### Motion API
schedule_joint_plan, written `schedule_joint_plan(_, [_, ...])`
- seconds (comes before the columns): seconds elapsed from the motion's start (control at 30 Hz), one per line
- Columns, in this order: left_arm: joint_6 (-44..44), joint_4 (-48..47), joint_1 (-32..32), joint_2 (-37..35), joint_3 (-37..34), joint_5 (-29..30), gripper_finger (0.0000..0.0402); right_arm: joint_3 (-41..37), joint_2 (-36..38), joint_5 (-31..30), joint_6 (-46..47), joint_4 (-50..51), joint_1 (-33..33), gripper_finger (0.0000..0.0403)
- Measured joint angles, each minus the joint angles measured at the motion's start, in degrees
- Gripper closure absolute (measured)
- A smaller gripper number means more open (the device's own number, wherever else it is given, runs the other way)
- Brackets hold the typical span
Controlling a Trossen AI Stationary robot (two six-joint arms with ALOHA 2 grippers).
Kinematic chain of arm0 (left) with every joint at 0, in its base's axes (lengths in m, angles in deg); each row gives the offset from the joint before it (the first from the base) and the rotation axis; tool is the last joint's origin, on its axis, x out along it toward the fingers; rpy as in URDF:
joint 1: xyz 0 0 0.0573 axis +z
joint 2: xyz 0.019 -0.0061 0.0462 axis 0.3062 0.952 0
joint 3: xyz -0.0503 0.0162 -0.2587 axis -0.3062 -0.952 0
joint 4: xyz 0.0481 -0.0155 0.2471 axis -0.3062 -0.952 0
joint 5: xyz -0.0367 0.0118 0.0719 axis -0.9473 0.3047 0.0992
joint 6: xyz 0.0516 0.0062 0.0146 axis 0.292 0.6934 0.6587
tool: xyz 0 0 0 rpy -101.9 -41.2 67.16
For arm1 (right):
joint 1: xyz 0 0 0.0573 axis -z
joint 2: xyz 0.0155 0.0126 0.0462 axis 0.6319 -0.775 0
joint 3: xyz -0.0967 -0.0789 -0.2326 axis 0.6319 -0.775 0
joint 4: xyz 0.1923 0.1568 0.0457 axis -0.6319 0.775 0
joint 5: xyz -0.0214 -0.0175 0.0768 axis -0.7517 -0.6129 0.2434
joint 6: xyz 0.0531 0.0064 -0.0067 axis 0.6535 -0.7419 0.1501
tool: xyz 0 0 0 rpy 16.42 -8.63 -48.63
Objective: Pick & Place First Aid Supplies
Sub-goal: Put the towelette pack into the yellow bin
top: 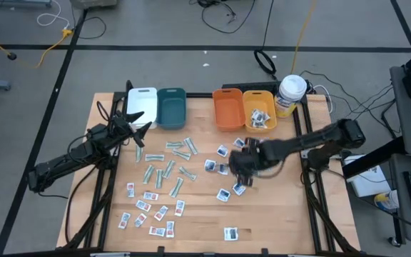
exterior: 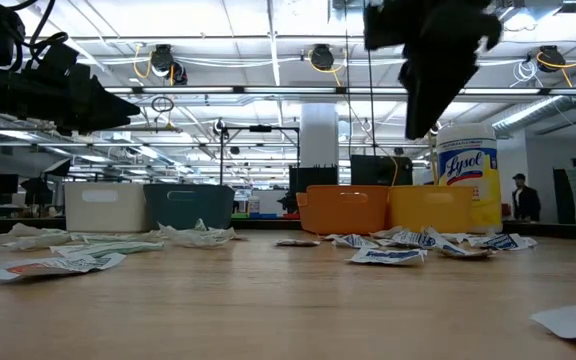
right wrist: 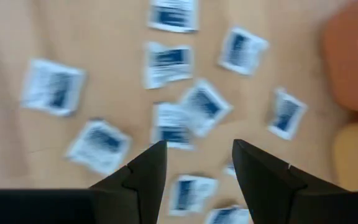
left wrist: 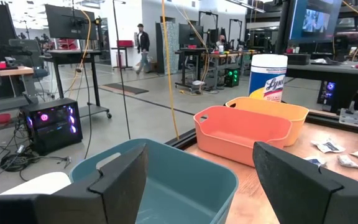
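Wooden worktop (top: 277,214) seen from above, four bins in a row along the far edge: white bin (top: 142,102), teal bin (top: 171,107), orange bin (top: 227,108), yellow bin (top: 259,108). The yellow bin holds a few blue-printed packets; the others are empty.

A white canister (exterior: 466,175) stands just beside the yellow bin, at the far right corner. Its label reads "Lysol" in the low view and, partly, in the left wrist view. Print on the packets is too small to read.

First aid supplies lie loose on the worktop in three loose groups:
- pale-green strips (top: 168,168) near the middle-left, in front of the teal bin
- red-printed packets (top: 148,208) toward the near left edge
- blue-printed packets (right wrist: 169,65) right of centre, in front of the orange and yellow bins; one lone packet (top: 230,233) by the near edge

The right gripper (right wrist: 196,168) hangs over the blue-printed group, pointing down at it. Jaws are parted, with nothing between them and clear of the packets.

The left gripper (left wrist: 197,180) hovers at the white bin's near rim, by the teal bin. Jaws are spread wide and empty.

A person (left wrist: 143,45) stands far off in the room behind.
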Motion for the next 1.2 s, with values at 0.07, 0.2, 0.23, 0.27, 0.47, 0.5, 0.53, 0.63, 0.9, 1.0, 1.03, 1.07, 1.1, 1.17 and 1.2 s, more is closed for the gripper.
schedule_joint_plan(0.07, [0.0,0.0,0.0,0.0,0.0,0.0,0.0105,0.0,0.0,1.2,2.3,-1.4,-3.4,0.0225])
schedule_joint_plan(0.2, [0.0,0.0,0.0,0.0,0.0,0.0,0.0105,0.0,-0.6,2.6,6.6,-4.8,-9.7,0.0226])
schedule_joint_plan(0.23, [0.0,0.0,0.0,0.0,0.0,0.0,0.0105,0.0,-0.9,2.6,7.2,-5.5,-11.3,0.0226])
schedule_joint_plan(0.27, [0.0,0.0,0.0,0.0,0.0,0.0,0.0105,0.0,-1.0,2.6,7.7,-6.1,-12.7,0.0226])
schedule_joint_plan(0.47, [0.0,0.0,0.0,0.0,0.0,0.0,0.0105,-0.1,-1.6,4.4,11.4,-10.1,-19.0,0.0226])
schedule_joint_plan(0.5, [0.0,0.0,0.0,0.0,0.0,0.0,0.0105,-0.1,-1.6,5.3,11.9,-10.3,-19.7,0.0226])
schedule_joint_plan(0.53, [0.0,0.0,0.0,0.0,0.0,0.0,0.0105,-0.1,-1.5,5.7,12.4,-10.7,-20.4,0.0226])
schedule_joint_plan(0.63, [0.0,0.0,0.0,0.0,0.0,0.0,0.0105,0.0,-1.5,5.9,13.9,-11.6,-21.8,0.0227])
schedule_joint_plan(0.9, [0.0,0.0,0.0,0.0,0.0,0.0,0.0105,0.0,-4.4,5.6,15.2,-14.6,-23.2,0.0227])
schedule_joint_plan(1.0, [0.0,0.0,0.0,0.0,0.0,0.0,0.0105,0.0,-6.8,5.6,15.2,-17.1,-23.7,0.0227])
schedule_joint_plan(1.03, [0.0,0.0,0.0,0.0,0.0,0.0,0.0105,0.0,-7.8,5.6,15.2,-18.4,-23.9,0.0227])
schedule_joint_plan(1.07, [0.0,0.0,0.0,0.0,0.0,0.0,0.0105,0.0,-8.8,5.6,15.2,-19.4,-24.2,0.0227])
schedule_joint_plan(1.1, [0.0,0.0,0.0,0.0,0.0,0.0,0.0105,0.0,-9.8,5.6,15.2,-20.4,-24.5,0.0227])
schedule_joint_plan(1.17, [0.0,0.0,0.0,0.0,0.0,0.0,0.0105,0.0,-11.9,6.1,15.2,-23.4,-25.0,0.0227])
schedule_joint_plan(1.2, [0.0,0.0,0.0,0.0,0.0,0.0,0.0105,0.0,-13.0,7.2,15.2,-24.9,-25.0,0.0227])
